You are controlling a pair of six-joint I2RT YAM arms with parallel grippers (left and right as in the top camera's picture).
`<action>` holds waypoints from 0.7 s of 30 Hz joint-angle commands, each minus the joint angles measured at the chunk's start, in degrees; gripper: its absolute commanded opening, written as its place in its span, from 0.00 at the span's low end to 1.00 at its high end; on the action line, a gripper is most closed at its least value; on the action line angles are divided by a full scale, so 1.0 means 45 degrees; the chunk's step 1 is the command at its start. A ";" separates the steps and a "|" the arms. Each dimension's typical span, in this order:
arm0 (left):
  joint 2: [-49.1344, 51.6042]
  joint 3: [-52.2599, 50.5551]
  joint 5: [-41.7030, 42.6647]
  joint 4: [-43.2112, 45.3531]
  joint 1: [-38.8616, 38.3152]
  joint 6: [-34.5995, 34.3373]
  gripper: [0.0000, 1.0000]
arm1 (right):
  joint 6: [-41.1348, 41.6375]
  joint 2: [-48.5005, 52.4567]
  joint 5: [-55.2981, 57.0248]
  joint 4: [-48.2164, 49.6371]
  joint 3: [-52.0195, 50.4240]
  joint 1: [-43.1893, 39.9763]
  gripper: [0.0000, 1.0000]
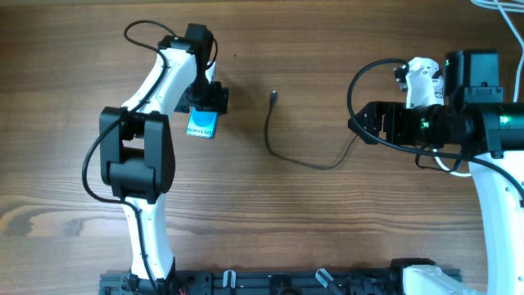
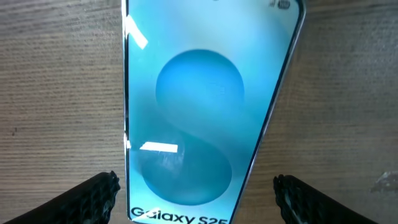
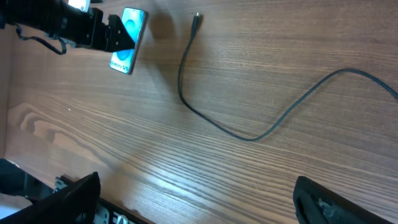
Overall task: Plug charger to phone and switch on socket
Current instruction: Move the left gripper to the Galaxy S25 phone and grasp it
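The left jaws are spread wide with the phone (image 2: pixel 199 106) flat on the counter (image 2: pixel 50 93) right between them, "Galaxy S25" readable at the end nearest them. The right jaws gape wide too, and the charger (image 3: pixel 186 93) snakes across the wood well out ahead of them.

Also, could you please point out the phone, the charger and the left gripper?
phone (image 2: pixel 200 99): left wrist view, centre of its screen.
charger (image 3: pixel 249 139): right wrist view, lowest bend of the cable.
left gripper (image 2: pixel 196 190): left wrist view, midway between its fingertips.
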 commanded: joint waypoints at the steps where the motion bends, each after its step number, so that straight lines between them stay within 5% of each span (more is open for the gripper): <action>1: 0.0345 0.0058 -0.0058 0.0170 -0.0019 -0.0355 0.90 | 0.0092 0.0087 0.0029 -0.0044 0.0243 0.0005 1.00; 14: 0.0787 -0.1234 -0.0019 0.1928 -0.0083 -0.0345 0.91 | 0.0097 0.0087 0.0029 -0.0053 0.0243 0.0005 1.00; 21: 0.0787 -0.1365 -0.0019 0.2113 -0.0092 -0.0355 0.76 | 0.0146 0.0087 0.0024 -0.0053 0.0243 0.0005 1.00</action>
